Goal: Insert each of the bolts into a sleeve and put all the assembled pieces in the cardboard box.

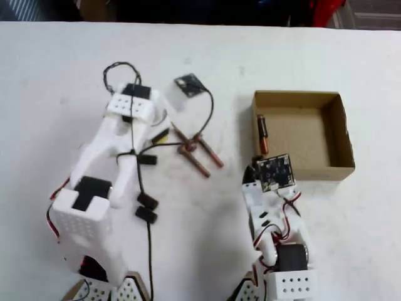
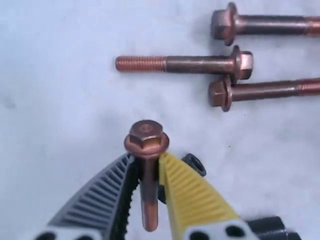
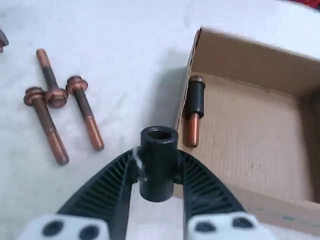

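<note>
Bolt (image 2: 146, 141), likely rigid and slick, is clenched below its head by left claw (image 2: 147, 159); right claw (image 3: 157, 161) grasps sleeve (image 3: 158, 145) mid-body.

Three loose copper-coloured flanged bolts (image 1: 195, 150) cluster on the white bench (image 1: 313, 56) between the arms, a black cable (image 1: 209, 106) arching down to them. A bare strip separates them from the open brown cardboard box (image 1: 313, 170), whose floor holds one sleeved bolt (image 1: 262, 133) against that side's wall.
</note>
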Available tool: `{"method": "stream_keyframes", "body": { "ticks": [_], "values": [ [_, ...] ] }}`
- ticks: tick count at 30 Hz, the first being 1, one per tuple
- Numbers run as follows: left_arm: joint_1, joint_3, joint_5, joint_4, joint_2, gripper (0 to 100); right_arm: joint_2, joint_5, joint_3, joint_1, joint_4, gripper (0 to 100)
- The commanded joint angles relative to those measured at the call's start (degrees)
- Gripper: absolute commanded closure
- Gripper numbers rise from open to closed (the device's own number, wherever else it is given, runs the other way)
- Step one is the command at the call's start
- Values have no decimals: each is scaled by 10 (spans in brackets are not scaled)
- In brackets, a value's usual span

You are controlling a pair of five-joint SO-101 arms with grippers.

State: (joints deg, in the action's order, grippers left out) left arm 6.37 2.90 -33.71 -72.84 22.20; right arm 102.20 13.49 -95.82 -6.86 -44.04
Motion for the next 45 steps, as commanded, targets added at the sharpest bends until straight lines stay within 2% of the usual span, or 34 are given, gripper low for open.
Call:
{"method": "stream_keyframes", "body": {
  "ticks": [1, 6, 10, 12, 15, 17, 23, 28, 35, 45],
  "values": [
    [-1, 32, 105, -7, -10, 977, 7, 7, -11, -16, 37, 981],
    [5, 33, 242, -6, -10, 977, 7, 7, -11, -21, 37, 981],
    [5, 59, 259, -16, -11, 978, 7, 2, -11, -22, 37, 981],
    [5, 98, 281, -45, -11, 978, 7, 2, -11, -30, 37, 981],
    [5, 176, 376, -104, -11, 978, 7, 2, -11, -52, 37, 981],
    [4, 222, 411, -139, -10, 978, 7, 2, -11, -62, 37, 981],
    [5, 294, 411, -217, -10, 979, 7, 2, -11, -116, 42, 981],
    [4, 314, 371, -265, -11, 980, 8, 6, -11, -151, 62, 981],
    [2, 313, 371, -271, -23, 980, 8, 2, -11, -202, 96, 981],
    [4, 287, 368, -267, -203, 980, 8, 3, -11, -279, 157, 982]
  ]
}}
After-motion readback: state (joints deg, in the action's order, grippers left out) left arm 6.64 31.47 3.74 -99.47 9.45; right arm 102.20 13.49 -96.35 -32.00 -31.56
